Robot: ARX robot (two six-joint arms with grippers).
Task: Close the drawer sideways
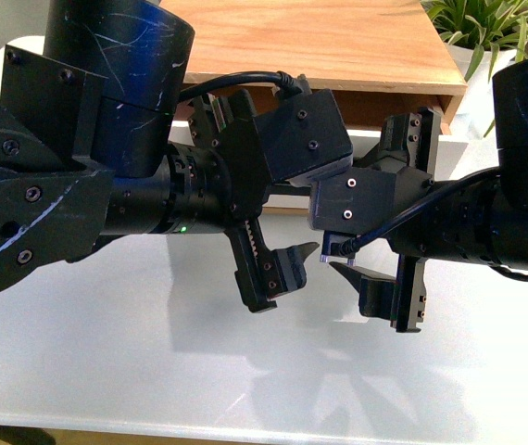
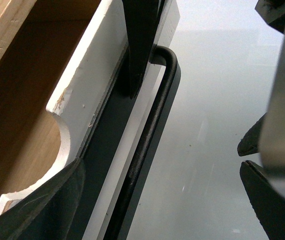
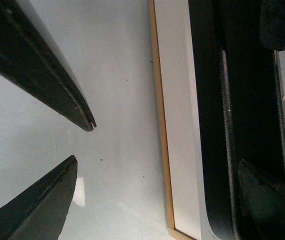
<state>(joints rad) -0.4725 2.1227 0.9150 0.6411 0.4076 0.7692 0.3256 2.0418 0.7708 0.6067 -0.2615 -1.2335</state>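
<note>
The drawer [image 1: 368,141] stands pulled out of the wooden cabinet [image 1: 320,37], mostly hidden behind my arms. In the left wrist view its white front [image 2: 82,100] shows the half-round notch [image 2: 57,135] and the black bar handle [image 2: 152,130]. My left gripper [image 1: 278,181] is open, and the handle lies between its fingers [image 2: 42,210] without contact. My right gripper [image 1: 357,199] is open too. In the right wrist view its jaws stand either side of the white front's end [image 3: 175,125] and the handle [image 3: 227,125]. Both grippers hold nothing.
The white table [image 1: 153,352] stretches in front of the cabinet. A green plant [image 1: 486,28] stands at the back right. The two arms meet closely in the middle, their fingers near each other; the right gripper's finger [image 2: 137,45] shows in the left wrist view.
</note>
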